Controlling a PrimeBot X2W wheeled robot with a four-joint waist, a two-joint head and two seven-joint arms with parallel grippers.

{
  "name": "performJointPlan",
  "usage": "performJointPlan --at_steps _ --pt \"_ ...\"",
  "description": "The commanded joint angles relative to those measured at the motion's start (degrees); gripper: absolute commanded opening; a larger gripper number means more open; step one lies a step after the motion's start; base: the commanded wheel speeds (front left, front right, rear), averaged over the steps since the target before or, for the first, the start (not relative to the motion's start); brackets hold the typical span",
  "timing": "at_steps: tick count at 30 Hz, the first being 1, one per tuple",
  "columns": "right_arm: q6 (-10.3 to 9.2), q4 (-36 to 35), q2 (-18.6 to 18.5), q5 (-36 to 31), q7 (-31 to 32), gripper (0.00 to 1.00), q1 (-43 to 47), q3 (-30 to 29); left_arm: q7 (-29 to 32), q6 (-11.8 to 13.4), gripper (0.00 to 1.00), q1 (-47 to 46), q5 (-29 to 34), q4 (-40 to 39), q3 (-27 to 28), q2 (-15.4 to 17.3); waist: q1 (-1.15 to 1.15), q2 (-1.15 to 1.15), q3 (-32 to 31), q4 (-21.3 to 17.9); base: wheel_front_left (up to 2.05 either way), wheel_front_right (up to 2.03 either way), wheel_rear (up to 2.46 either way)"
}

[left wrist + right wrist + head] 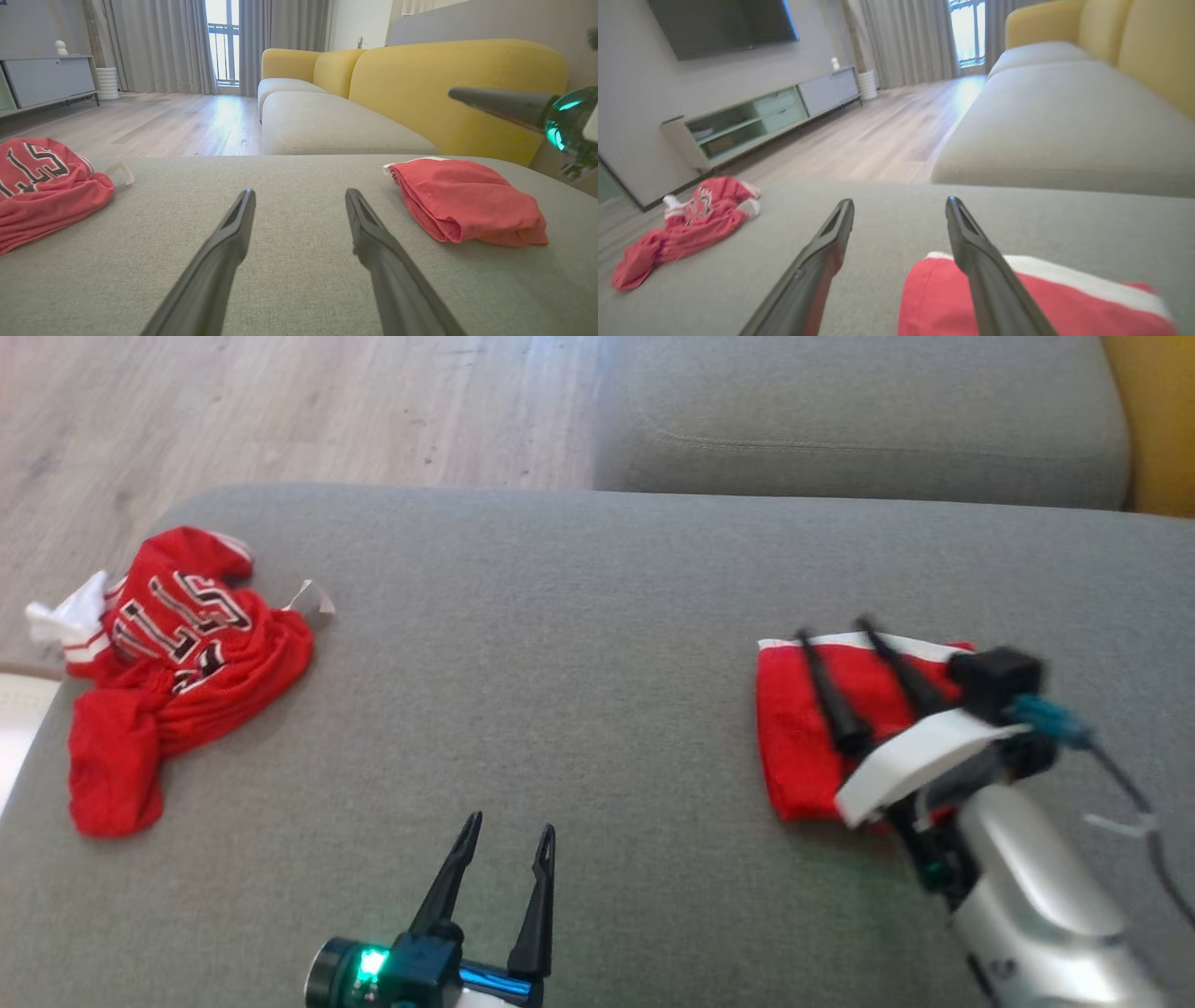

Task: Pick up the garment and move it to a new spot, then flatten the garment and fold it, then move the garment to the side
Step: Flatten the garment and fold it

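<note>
Here, the folded garment (794, 756) lies on the right part of the grey cushion (560, 709). It is a flat, roughly rectangular packet of red mesh-like knit. A white band runs along its far edge, lying left to right with a slight tilt. Stacked fabric layers show at its left edge in the left wrist view (467, 205). The right wrist covers its near right part, so its long axis cannot be told with certainty.

The right gripper (831, 628) hangs over the packet with its two long dark fingers spread wide and pointing toward the far edge, gripping nothing. In the right wrist view (900, 201) one finger crosses above the red cloth (934, 303) and the other stands over bare cushion.

The left gripper (512, 822) sits at the near middle, over bare cushion, its tapered fingers also set wide apart and empty (299, 191).

The cushion is a coarse, matte grey weave with rounded corners. At its far left edge, well apart from the packet, lies a crumpled red jersey (187, 672) with black-and-white lettering and white trim.

Beyond the cushion are a second grey seat (859, 420), a yellow backrest (444, 93) and a pale wood-plank floor (280, 401).
</note>
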Motion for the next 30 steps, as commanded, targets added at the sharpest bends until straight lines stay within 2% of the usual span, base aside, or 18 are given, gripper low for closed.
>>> performJointPlan --at_steps 1,3,9,15,21,30 --pt "-0.05 -3.79 -1.32 -0.49 -1.79 1.0 -0.62 -0.92 -0.37 0.38 1.0 -0.9 -0.48 -2.28 2.21 -0.2 0.0 0.0 -0.33 -0.78 0.0 0.0 0.0" --pt "-0.05 -7.6 -3.43 -0.16 -3.89 1.0 1.46 -3.91 -0.37 0.64 1.0 -0.46 -0.53 -2.92 3.09 -0.2 0.0 0.0 -1.0 -1.94 0.0 0.0 0.0" --pt "-0.05 -11.86 -8.09 2.13 -6.03 1.0 7.03 -9.65 -0.37 1.34 1.0 0.38 -0.57 -4.27 5.11 -0.2 0.0 0.0 -1.92 -4.18 0.0 0.0 0.0" --pt "-0.05 -14.54 -10.99 1.65 -8.26 1.0 11.74 -11.36 -0.37 2.95 1.0 1.7 -1.03 -6.17 7.3 -0.2 0.0 0.0 -2.87 -5.69 0.0 0.0 0.0" --pt "-0.05 -16.63 -11.0 0.29 -9.34 1.0 18.46 -11.22 -0.37 4.89 1.0 5.36 -1.97 -8.08 10.11 -0.2 0.0 0.0 -5.55 -7.3 0.0 0.0 0.0" --pt "-0.05 -20.42 -6.8 -2.97 -9.46 1.0 28.24 -12.92 -0.37 4.83 1.0 8.57 -0.26 -8.28 11.07 -0.2 0.0 0.0 -7.82 -7.59 0.0 0.0 0.0"
